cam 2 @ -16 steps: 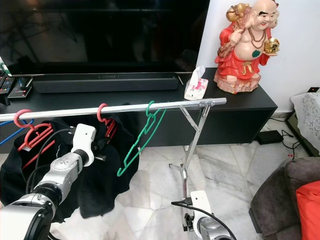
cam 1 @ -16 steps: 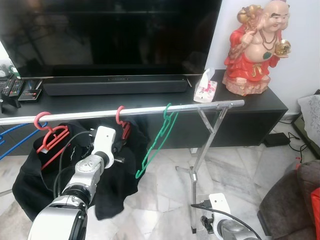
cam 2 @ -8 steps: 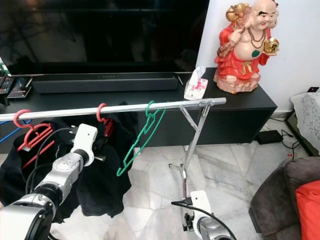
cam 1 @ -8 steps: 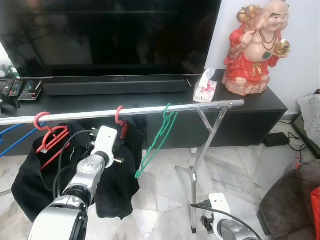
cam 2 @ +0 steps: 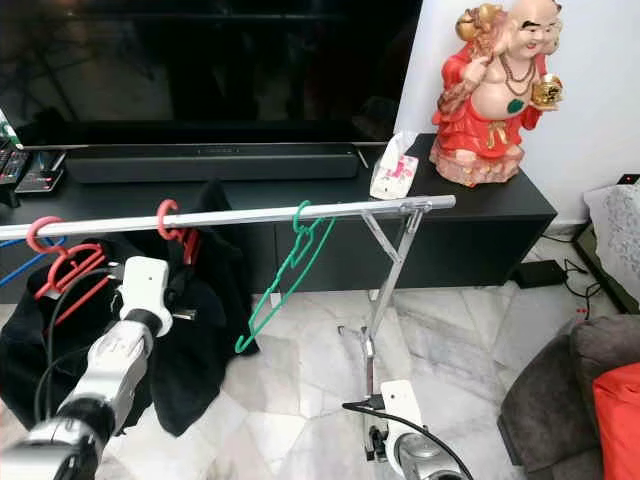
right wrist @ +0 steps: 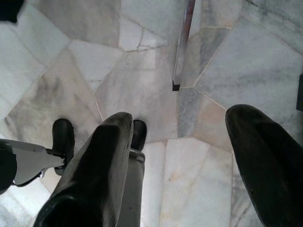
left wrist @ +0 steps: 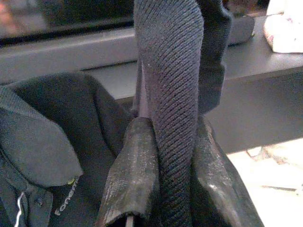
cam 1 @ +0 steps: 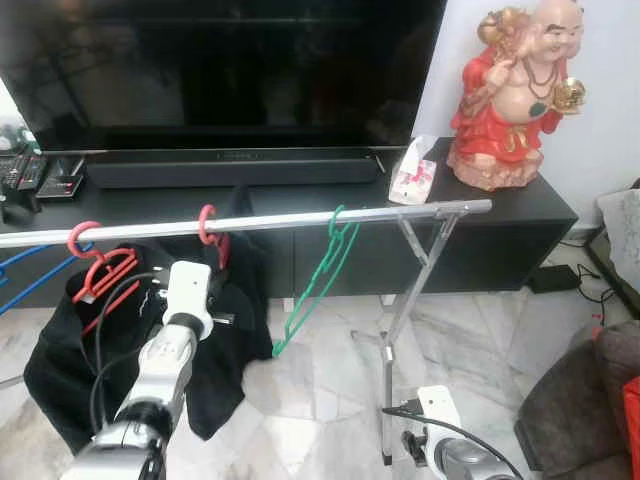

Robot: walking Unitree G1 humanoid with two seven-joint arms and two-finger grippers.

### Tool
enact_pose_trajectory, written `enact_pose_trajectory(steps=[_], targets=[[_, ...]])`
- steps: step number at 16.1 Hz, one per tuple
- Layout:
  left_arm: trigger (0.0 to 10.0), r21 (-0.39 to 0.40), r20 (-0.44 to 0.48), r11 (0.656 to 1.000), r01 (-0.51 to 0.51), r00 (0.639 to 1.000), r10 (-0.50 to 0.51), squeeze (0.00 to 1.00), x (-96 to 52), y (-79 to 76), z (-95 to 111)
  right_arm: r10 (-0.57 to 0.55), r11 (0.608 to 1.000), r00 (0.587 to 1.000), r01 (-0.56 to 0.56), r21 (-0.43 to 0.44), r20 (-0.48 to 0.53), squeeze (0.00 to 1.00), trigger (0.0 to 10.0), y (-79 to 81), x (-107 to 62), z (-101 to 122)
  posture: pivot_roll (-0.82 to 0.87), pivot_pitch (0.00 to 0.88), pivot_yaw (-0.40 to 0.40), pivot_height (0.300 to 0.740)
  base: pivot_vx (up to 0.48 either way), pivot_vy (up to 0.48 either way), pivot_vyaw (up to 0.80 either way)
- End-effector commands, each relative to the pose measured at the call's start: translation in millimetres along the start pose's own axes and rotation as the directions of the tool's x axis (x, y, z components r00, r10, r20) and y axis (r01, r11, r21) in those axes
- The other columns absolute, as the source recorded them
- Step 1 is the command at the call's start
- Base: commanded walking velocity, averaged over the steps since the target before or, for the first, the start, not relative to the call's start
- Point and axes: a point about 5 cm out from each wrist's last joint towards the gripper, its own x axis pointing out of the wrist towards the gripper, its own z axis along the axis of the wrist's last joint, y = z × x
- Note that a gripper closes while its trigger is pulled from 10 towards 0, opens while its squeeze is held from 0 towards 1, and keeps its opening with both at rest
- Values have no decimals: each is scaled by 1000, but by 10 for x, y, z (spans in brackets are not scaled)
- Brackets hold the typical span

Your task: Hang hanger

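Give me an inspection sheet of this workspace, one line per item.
Surface: marble floor; silver rail on a folding stand.
Job's things: red hanger with black garment hooked on the rail; green hanger bare beside it.
Clutter: another red hanger, remotes.
Grippers: left gripper shut on the garment's fabric; right gripper open, hanging low over the floor.
Cables: black cable along the left arm.
Surroundings: TV, soundbar, tissue box, red figurine.

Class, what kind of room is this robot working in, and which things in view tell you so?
Most likely a home living room: a large black television stands on a long black cabinet, with a red laughing-Buddha statue beside it and a silver clothes rail in front.
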Motion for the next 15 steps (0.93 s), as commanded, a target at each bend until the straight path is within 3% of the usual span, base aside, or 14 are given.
enact_pose_trajectory(steps=[1,4,9,10,11,12,13,15], targets=[[0,20,73,1000,15,997,-16,0,-10,-6,91,-1,1000,1000,1,-2,3,0,10000,-10,-1,13,-50,0,-45,740,0,0,0],[0,59,65,997,48,997,-52,0,-194,3,-24,-2,1000,1000,2,-5,8,0,10000,-14,-1,29,-49,0,-43,740,0,0,0],[235,76,-106,993,85,991,-77,0,-596,-14,-420,-7,1000,1000,8,-12,11,0,10000,-36,-4,37,-40,0,-47,740,0,0,0],[3020,95,-225,990,108,971,-84,0,-659,-46,-588,-8,1000,1000,8,-14,9,0,10000,-42,-5,33,-36,0,-50,740,0,0,0],[8706,105,-288,988,113,955,-78,0,-672,-61,-672,-7,1000,1000,7,-15,8,0,10000,-43,-5,32,-36,0,-50,740,0,0,0],[10000,91,-351,991,94,934,-56,0,-673,-71,-753,-7,1000,1000,8,-15,7,0,10000,-43,-5,32,-36,0,-50,740,0,0,0],[10000,59,-444,996,61,896,-28,0,-675,-87,-863,-8,1000,1000,8,-14,6,0,10000,-43,-5,33,-39,0,-53,740,0,0,0],[10000,46,-638,999,6,770,25,0,-728,-180,-1084,-8,1000,1000,8,-14,7,0,10000,-35,-4,41,-44,0,-53,740,0,0,0]])
